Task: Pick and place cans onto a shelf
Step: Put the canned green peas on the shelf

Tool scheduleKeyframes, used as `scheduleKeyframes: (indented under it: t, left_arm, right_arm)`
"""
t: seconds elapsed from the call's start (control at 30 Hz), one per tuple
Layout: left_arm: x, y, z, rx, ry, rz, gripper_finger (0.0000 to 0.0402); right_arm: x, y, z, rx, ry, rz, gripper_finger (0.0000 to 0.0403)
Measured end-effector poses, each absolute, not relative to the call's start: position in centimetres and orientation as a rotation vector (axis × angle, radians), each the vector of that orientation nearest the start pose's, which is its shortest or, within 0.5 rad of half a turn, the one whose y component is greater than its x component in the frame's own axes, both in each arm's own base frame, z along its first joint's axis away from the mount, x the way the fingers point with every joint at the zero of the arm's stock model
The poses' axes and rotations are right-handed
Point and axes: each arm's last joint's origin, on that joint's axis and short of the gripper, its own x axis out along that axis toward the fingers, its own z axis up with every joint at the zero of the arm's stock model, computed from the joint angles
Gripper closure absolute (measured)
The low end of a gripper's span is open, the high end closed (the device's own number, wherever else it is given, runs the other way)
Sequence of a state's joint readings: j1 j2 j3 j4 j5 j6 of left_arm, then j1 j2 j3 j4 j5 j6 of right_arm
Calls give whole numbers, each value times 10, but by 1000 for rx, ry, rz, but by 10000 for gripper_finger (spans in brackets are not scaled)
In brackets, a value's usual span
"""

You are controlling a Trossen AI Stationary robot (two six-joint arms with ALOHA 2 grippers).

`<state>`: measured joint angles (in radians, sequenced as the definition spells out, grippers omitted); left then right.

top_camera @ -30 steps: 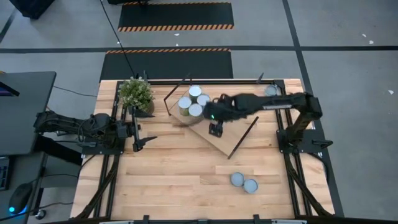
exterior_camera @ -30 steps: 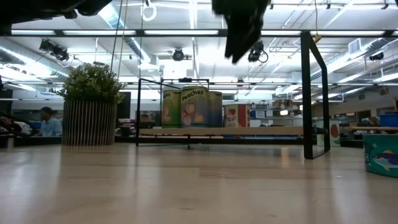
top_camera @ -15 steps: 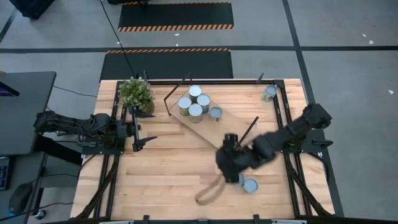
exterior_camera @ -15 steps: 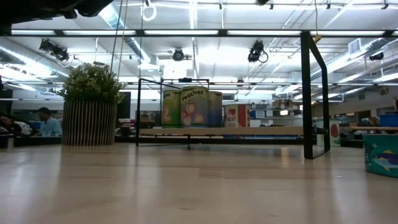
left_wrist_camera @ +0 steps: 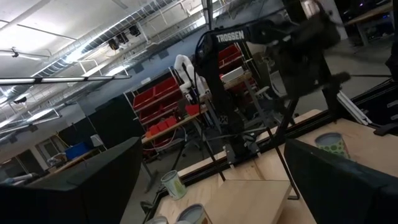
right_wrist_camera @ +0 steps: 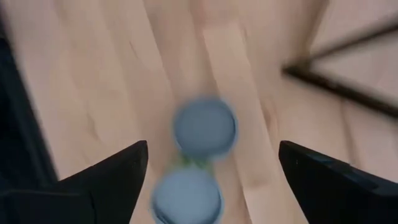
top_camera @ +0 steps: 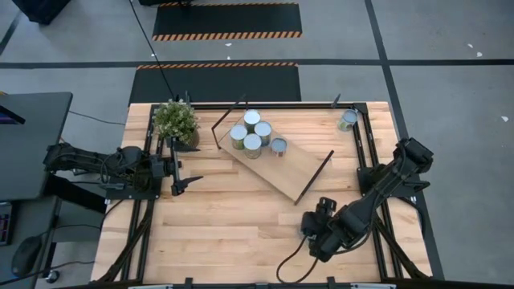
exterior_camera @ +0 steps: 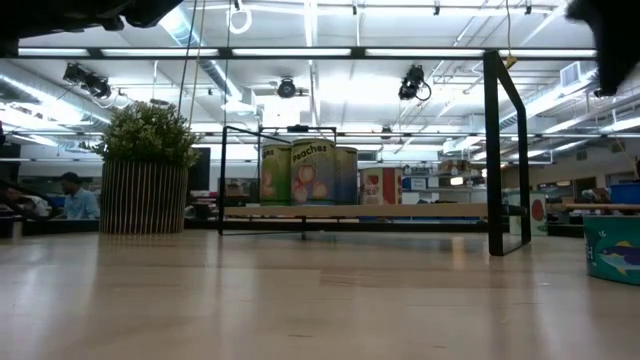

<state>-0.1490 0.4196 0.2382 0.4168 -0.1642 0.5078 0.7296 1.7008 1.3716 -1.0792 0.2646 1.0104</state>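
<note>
Now right pincer (top_camera: 315, 233) spread wide, grasping nothing, poised above near-right part of table (top_camera: 217, 217). Right wrist view: two blurred cans (right_wrist_camera: 204, 126) directly below, between its fingers (right_wrist_camera: 106, 174), touching each other. Shelf (top_camera: 281, 164) lies diagonally mid-table, black frame legs at both ends. Five cans (top_camera: 252, 142) clustered at shelf's far-left end; peaches label (exterior_camera: 310, 172) visible in low view. One more can (top_camera: 348, 120) at far-right corner. Potted plant (top_camera: 177, 122) far left. Left pincer (top_camera: 191, 178) released, waits at left edge.

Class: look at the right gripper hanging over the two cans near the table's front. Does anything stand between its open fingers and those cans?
Nothing visible does. The right gripper is open above the two cans, with only bare table around them.
</note>
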Motion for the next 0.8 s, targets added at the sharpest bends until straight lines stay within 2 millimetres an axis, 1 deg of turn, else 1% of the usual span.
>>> scheduleKeyframes:
  t: [0.13,0.2,0.27,0.4,0.5,0.57,0.8]
  left_arm:
    - [124,-14,248,469,-219,73,3]
    - [124,-14,248,469,-220,73,3]
    - [124,-14,248,469,-219,73,3]
    - [124,-14,248,469,-220,73,3]
    - [124,-14,248,449,-220,71,3]
    - [124,-14,248,439,-221,69,3]
    - [124,-14,248,443,-221,70,3]
  right_arm:
    - [235,203,225,202,1363,-282,16]
    - [232,201,218,208,1407,-276,8]
    - [231,201,215,214,1423,-267,4]
    - [235,205,216,218,1373,-238,6]
    - [235,212,214,220,1306,-202,4]
    - [233,216,211,221,1292,-178,4]
    - [218,220,187,170,1312,-132,5]
